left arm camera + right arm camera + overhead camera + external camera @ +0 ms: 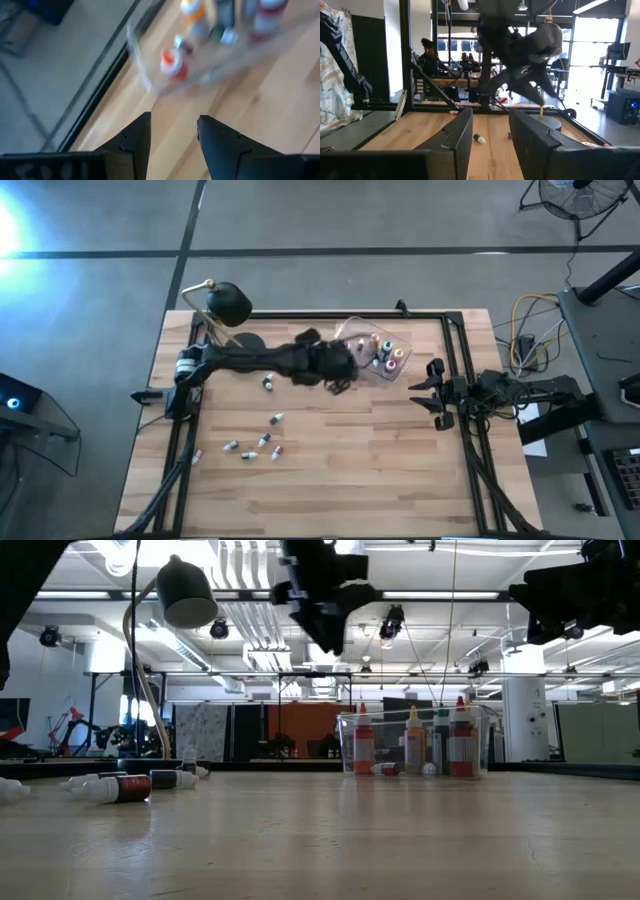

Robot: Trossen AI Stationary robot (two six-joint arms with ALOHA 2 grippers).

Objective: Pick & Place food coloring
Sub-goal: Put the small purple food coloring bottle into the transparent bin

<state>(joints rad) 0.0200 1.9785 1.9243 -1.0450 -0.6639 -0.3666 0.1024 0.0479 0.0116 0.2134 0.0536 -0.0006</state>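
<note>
Several food coloring bottles point(262, 442) lie on their sides on the wooden table, left of centre; one more point(269, 383) lies closer to my left arm. In the low view they show at the left point(120, 787). Other bottles point(413, 745) stand upright in a clear tub point(392, 368) at the far middle, with small ones point(170, 62) lying on its floor. My left gripper point(172, 120) hangs high over the table just short of the tub, slanting down, open, with nothing between its fingers. My right gripper point(490, 112) waits open at the table's right edge point(432, 390).
A black round-headed desk lamp point(228, 302) stands at the far left corner. A black frame rail point(455, 340) runs along the table's far and side edges. Bare wood point(350, 470) lies toward the near edge.
</note>
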